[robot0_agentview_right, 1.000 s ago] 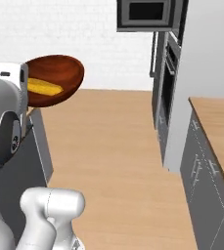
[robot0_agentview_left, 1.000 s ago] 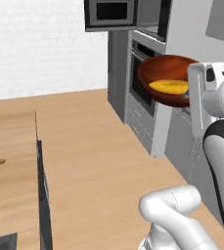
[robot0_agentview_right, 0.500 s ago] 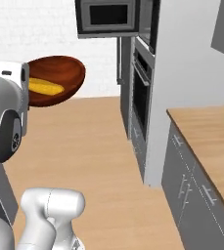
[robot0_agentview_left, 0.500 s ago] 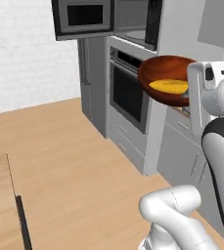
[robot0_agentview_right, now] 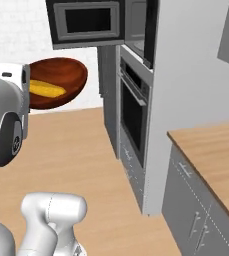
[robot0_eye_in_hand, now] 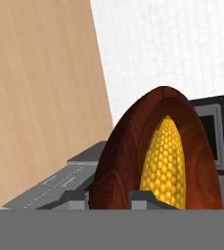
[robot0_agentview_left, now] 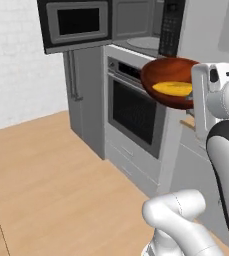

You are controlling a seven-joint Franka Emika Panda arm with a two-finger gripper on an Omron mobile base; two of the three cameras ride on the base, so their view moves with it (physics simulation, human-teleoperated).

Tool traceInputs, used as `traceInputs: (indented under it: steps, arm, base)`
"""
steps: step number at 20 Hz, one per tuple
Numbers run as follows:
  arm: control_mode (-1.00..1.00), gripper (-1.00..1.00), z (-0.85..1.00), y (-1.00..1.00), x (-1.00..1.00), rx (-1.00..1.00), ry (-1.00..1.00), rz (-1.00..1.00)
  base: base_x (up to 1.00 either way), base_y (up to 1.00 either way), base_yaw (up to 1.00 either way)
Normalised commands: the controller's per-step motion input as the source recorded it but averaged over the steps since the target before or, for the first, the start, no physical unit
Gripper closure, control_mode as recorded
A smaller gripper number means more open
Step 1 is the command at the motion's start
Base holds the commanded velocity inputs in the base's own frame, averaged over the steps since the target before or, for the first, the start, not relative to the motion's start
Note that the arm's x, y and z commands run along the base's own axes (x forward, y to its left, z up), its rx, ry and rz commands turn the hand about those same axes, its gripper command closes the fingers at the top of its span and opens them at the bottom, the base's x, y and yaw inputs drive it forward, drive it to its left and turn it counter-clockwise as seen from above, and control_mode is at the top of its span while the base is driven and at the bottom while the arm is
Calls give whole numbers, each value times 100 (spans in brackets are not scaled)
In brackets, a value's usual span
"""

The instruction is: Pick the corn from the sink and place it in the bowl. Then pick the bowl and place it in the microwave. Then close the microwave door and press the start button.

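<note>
Hand view: you look along the gripper and see its two dark tips, one on each side of the bowl wall.
Grip: your gripper is pinched on the bowl's rim and holds it up in the air.
Corn: the corn lies inside the bowl, a long yellow cob resting on the bowl's floor.
Arm pose: in the left base view your arm rises at the right, bends at a big white elbow low down, and the white hand sits high, just beside the bowl.
Bowl height: the bowl hangs about level with the top of the oven and below the microwave.
Bowl tilt: in the right base view the bowl is tipped well over, mouth toward the camera, with the corn showing.
Microwave: its grey inside is open above the oven, with a pale round plate on its floor.
Microwave door: the microwave door is swung wide open to the left, up high, well apart from the bowl.
In the way: the oven front stands well beyond the bowl in the left base view.
Around: a wooden counter with grey drawers lies to the right, and a wooden floor spreads out below.
</note>
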Motion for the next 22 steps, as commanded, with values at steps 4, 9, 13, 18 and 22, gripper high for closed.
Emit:
traceInputs:
  steps: [4,9,13,18,22]
  arm:
    - [100,100,0,0,0,0,0,0]
    - [100,100,0,0,0,0,0,0]
    - [100,100,0,0,0,0,0,0]
    - [100,100,0,0,0,0,0,0]
    - [100,100,0,0,0,0,0,0]
  base:
    - [100,57,-34]
    - [100,72,-37]
    - [100,73,-39]
    - [100,42,-37]
    - [81,27,-39]
